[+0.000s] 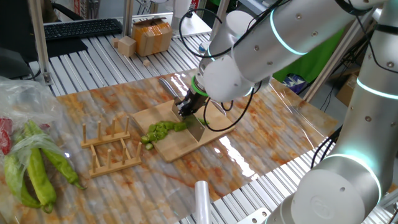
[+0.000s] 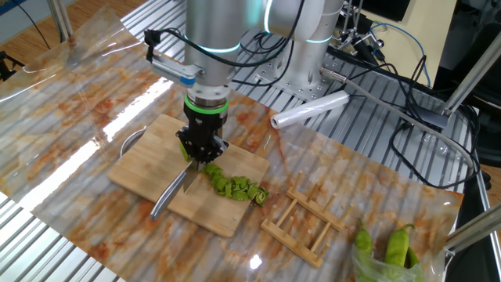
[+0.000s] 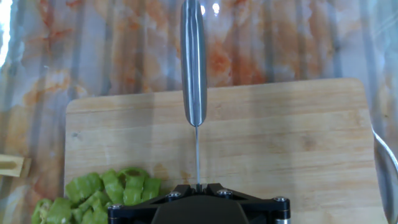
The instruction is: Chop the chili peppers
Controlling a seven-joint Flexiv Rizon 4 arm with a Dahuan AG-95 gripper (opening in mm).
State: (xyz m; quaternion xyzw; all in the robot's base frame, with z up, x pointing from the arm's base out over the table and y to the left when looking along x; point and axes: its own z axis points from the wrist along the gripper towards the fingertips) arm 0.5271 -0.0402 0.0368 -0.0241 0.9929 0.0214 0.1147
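My gripper [image 2: 201,149] is shut on a steel knife [image 2: 176,190], holding it by the blade's spine with the edge down on the wooden cutting board [image 2: 149,168]. In the hand view the knife [image 3: 194,68] runs straight away from the gripper [image 3: 198,186], its handle reaching past the board's far edge. The chili peppers [image 2: 235,186] lie as a row of bright-green chunks on the board, right beside the blade. They show in the hand view [image 3: 102,194] at lower left and in one fixed view [image 1: 163,130] left of the knife [image 1: 194,127].
A wooden rack [image 1: 111,149] stands left of the cutting board [image 1: 177,142]. Thick uncut green peppers [image 1: 37,169] lie in a plastic bag at the far left. A roll of clear film [image 2: 309,109] lies in front of the board. Cardboard boxes [image 1: 151,36] stand at the back.
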